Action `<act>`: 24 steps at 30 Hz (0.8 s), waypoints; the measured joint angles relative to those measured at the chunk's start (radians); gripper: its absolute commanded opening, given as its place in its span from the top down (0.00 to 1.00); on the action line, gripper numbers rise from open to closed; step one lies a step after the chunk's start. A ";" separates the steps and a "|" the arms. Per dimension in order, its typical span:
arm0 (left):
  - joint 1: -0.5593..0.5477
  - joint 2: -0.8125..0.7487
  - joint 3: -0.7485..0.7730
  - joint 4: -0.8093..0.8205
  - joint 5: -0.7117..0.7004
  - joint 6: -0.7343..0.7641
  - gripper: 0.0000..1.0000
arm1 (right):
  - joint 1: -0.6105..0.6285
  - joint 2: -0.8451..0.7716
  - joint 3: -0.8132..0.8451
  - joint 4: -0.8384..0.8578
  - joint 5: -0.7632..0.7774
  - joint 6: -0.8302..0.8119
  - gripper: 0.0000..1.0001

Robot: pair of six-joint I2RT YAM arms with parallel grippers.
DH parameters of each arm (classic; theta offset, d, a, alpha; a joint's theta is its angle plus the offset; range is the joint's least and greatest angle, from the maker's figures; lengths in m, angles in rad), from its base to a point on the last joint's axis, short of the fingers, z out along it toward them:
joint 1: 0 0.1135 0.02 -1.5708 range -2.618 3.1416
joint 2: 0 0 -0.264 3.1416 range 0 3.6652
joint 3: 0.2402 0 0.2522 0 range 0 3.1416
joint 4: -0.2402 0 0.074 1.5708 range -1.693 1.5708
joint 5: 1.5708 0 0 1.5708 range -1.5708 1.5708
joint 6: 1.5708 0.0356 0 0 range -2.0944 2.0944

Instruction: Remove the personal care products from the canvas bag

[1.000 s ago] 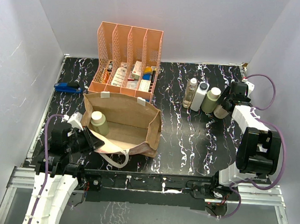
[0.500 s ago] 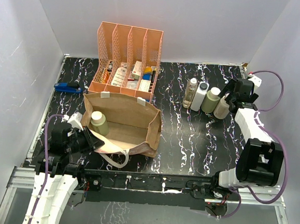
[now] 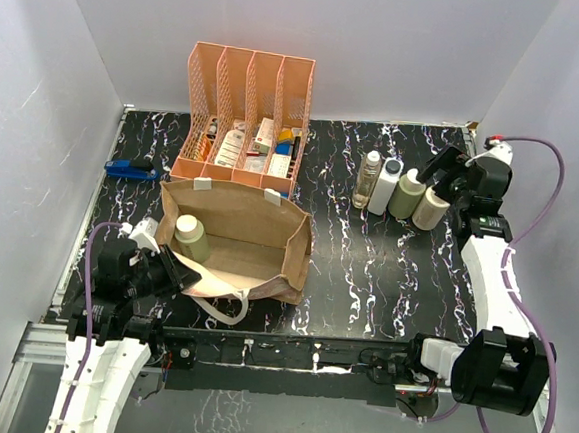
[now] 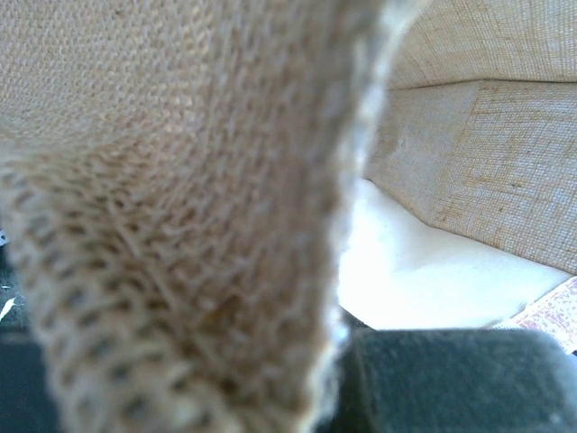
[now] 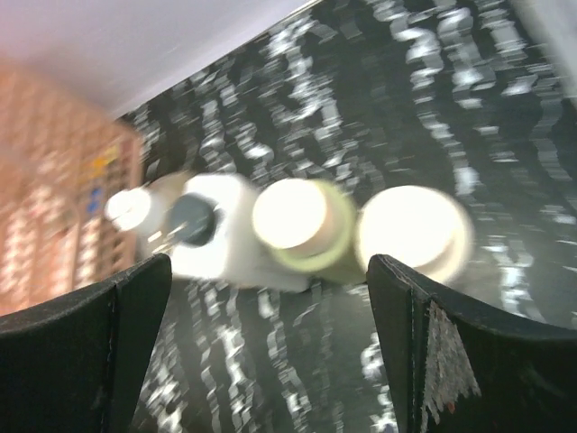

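Altogether five personal care bottles are showing, and only one of them is sitting inside the canvas bag. That bagged olive bottle, pale green with a cream cap, is standing upright by the bag's left wall. The other four are standing on the table in one tight row at the far right. From left to right they are the clear bottle with its white cap, the white squarish bottle with its dark cap, the inner olive bottle and the end cream bottle.

The right tool is hovering just above the right end of that row, its two fingers spread wide and holding nothing. In the right wrist view one of the two cream caps is lying between the fingers.

The left tool is pinching the bag's near-left rim. Coarse woven fabric is filling the left wrist view and running down beside one dark pad.

One orange file rack with four slots is standing just behind the bag, and one blue object is lying near the table's left edge.
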 measured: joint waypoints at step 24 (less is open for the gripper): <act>0.009 -0.002 0.000 -0.003 -0.001 0.000 0.99 | 0.967 0.244 0.331 0.006 -0.312 -0.060 0.03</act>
